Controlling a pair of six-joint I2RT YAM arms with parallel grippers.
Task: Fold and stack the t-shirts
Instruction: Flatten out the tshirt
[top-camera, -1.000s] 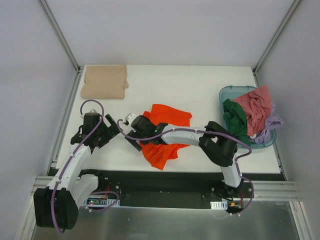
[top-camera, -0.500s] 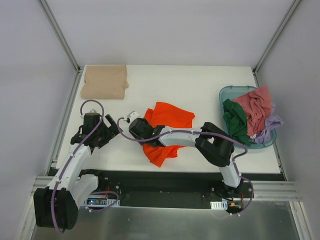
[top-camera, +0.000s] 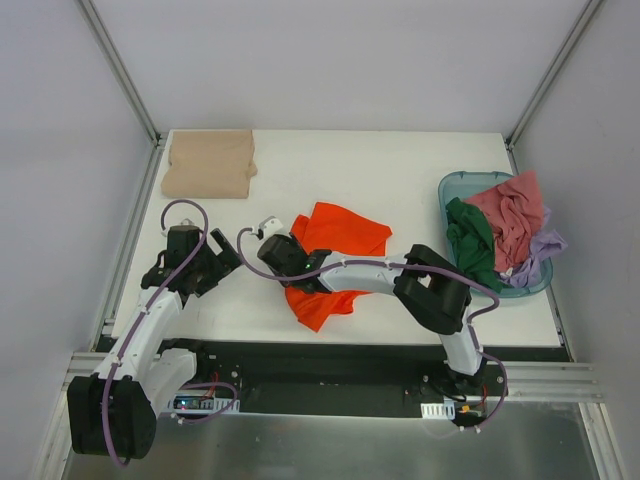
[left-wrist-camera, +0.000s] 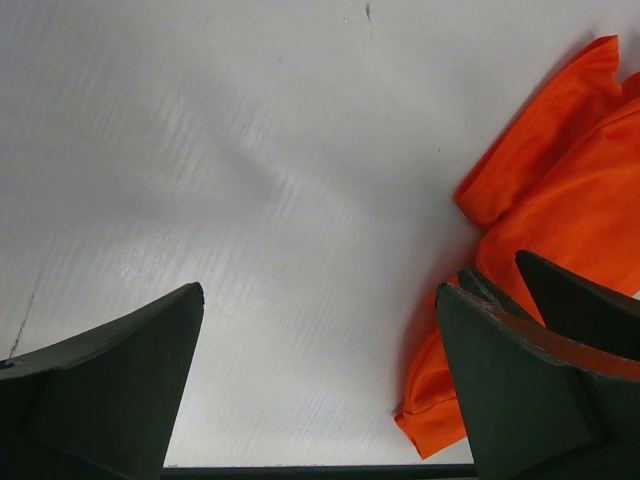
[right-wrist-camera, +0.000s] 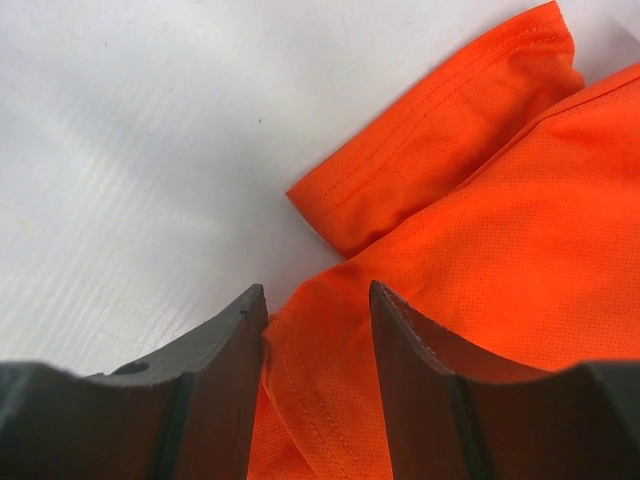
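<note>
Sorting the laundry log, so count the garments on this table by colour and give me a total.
orange t-shirt: 1
tan-beige t-shirt: 1
pink garment: 1
dark green garment: 1
lilac garment: 1
Total: 5

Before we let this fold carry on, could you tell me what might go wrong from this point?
1. The right gripper straddles only a hem edge of the crumpled orange t-shirt; it may pinch a single layer or slip off.
2. The left gripper is open over bare table, beside the cloth, not on it; lifted from one point only, the shirt would likely bunch.
</note>
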